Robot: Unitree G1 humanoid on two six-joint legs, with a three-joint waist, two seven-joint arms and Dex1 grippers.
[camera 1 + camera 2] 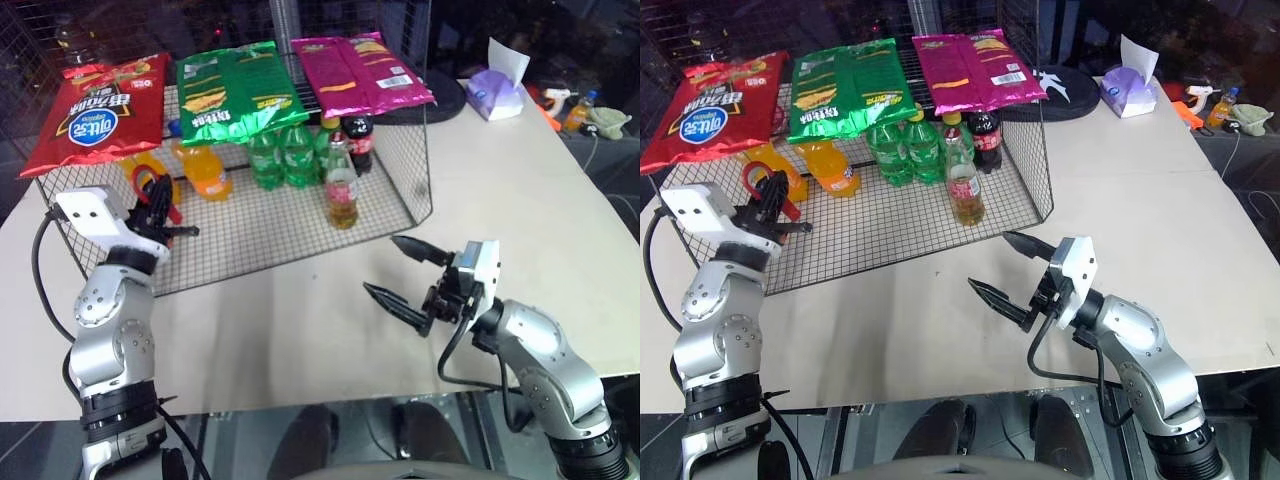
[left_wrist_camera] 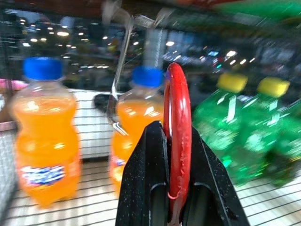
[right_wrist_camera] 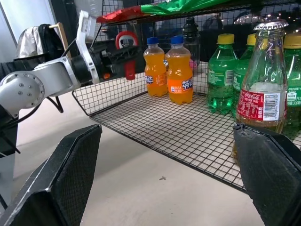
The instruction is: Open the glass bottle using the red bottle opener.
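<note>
The glass bottle [image 1: 341,190], clear with amber drink and a red label, stands upright on the wire shelf floor near the rack's front right; its crown cap [image 3: 270,25] is on. My left gripper [image 1: 158,202] is shut on the red bottle opener [image 2: 180,108], whose ring head sticks up above the black fingers [image 2: 146,174]. That hand hangs at the rack's left end, in front of the orange soda bottles and well left of the glass bottle. My right gripper [image 1: 380,264] stands open over the table, in front of the rack, nothing between its fingers.
A wire rack [image 1: 405,170] holds two orange soda bottles [image 1: 205,170], green soda bottles [image 1: 283,158] and a dark cola bottle [image 1: 358,140] behind the glass bottle. Chip bags [image 1: 240,95] lie on its top. A tissue box [image 1: 497,90] sits far right on the beige table [image 1: 500,200].
</note>
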